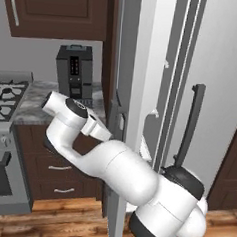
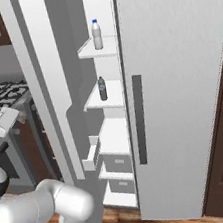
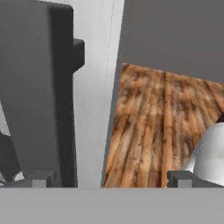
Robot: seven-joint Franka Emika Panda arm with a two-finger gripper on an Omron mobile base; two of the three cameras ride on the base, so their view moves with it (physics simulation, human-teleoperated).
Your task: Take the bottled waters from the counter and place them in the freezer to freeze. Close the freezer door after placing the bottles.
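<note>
**Both bottles are in, now I shut the door**

My end effector [image 3: 107, 179] is open wide and holds nothing. Its two tips stand far apart, with the edge of the freezer door [image 1: 123, 91] between them, closer to the one tip, and wooden floor [image 3: 162, 127] past it.

The two waters are already inside the freezer [image 2: 114, 133], well beyond the door from my end effector. The milky white bottle [image 2: 96, 35] stands upright on the top shelf. The dark, nearly black bottle [image 2: 102, 88] stands upright on the shelf below it. The table [image 1: 41, 102] with the coffee machine [image 1: 73, 71] is behind my end effector, on the far side of the arm.

I think the only job left is closing the door. To do it well, I should lay a flat side of a finger on the door's outer face, near its free edge, and push slowly in a curve, the way the door swings. I should follow it until it sits flat against the fridge. I must watch that my arm does not get caught in the gap, and that the door does not bounce back open.
</note>
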